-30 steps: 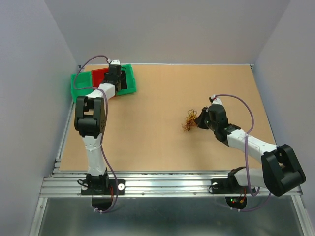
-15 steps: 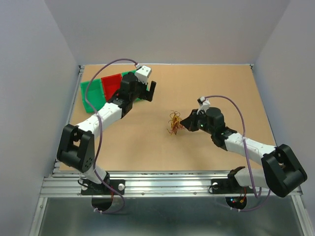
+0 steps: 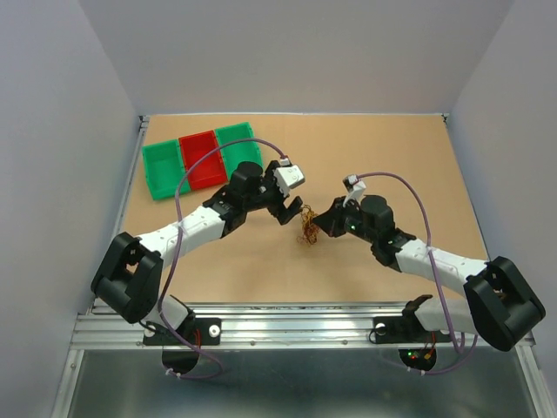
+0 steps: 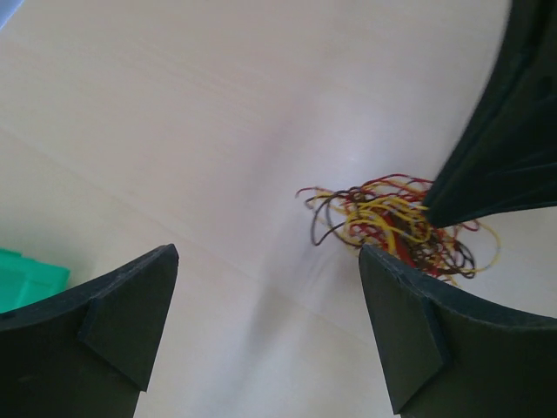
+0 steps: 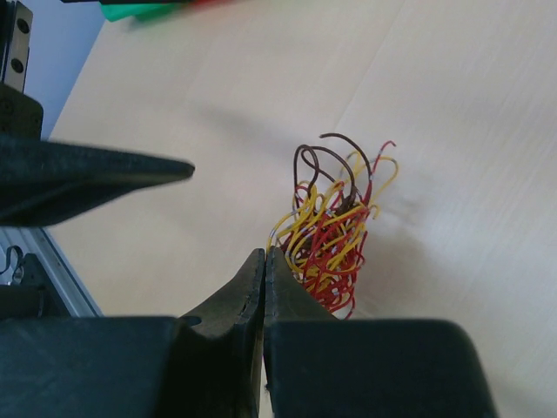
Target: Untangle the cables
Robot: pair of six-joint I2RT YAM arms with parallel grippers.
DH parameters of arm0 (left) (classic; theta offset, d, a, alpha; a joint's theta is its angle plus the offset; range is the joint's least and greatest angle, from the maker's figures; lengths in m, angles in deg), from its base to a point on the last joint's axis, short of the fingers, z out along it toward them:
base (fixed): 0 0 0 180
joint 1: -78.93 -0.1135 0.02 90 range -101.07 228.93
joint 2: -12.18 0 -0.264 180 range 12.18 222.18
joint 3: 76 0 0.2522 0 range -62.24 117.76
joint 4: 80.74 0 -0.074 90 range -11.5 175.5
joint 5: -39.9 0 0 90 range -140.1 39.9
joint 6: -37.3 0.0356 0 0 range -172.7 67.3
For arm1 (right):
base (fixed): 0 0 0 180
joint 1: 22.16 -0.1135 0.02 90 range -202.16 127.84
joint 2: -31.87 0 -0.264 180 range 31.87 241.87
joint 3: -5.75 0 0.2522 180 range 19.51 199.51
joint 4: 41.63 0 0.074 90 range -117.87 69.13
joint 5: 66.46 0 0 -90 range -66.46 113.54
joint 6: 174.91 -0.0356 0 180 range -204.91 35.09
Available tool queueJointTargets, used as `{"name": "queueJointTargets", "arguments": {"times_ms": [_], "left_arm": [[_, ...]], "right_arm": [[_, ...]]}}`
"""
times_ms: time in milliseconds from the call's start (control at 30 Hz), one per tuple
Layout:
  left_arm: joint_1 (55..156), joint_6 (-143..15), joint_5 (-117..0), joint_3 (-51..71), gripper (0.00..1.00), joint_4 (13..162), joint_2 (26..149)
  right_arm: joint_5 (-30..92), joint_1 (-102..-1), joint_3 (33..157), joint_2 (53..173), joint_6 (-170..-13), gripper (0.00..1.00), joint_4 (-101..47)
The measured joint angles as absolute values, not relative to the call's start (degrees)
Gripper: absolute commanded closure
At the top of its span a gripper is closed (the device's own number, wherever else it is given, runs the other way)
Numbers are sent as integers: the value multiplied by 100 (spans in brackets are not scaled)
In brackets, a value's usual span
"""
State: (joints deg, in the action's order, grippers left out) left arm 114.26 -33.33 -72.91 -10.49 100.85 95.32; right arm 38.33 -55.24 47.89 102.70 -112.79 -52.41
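From above, the cables (image 3: 306, 225) sit as one small clump mid-surface (image 3: 392, 157), between the two arms. The left end effector (image 3: 285, 207) hangs wide open just beside them.

The left wrist view shows thin, springy loops that look featherlight and likely to snag. A free outer loop looks like the best place to take hold.

In the right wrist view, the right end effector (image 5: 265, 257) is pinched shut on the clump's strands.

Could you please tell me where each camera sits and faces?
Top external: above and behind the bases, looking down at the table; left arm, right arm show.
Left wrist: on the left arm, looking past its open left gripper at the cables.
Right wrist: on the right arm, looking past its shut right gripper at the cables.
Both wrist views share the cables.
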Motion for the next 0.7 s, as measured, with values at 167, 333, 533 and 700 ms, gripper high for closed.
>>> {"name": "queueJointTargets", "arguments": {"times_ms": [167,333,533,700], "left_arm": [[11607,-3070,-7641,-1052,4,10052,9514],[11607,-2972,-7601,-1045,4,10030,9599],[11629,-2917,-7466,-1017,4,9976,10155],[11636,-2909,-7431,-866,52,9855,10476]], "right_arm": [[3793,-5613,4791,10270,-11279,99,-5241],[3724,-5690,4791,10276,-11276,99,-5238],[3638,-5762,4791,10279,-11276,99,-5236],[3588,-5814,4791,10279,-11274,99,-5236]]}}
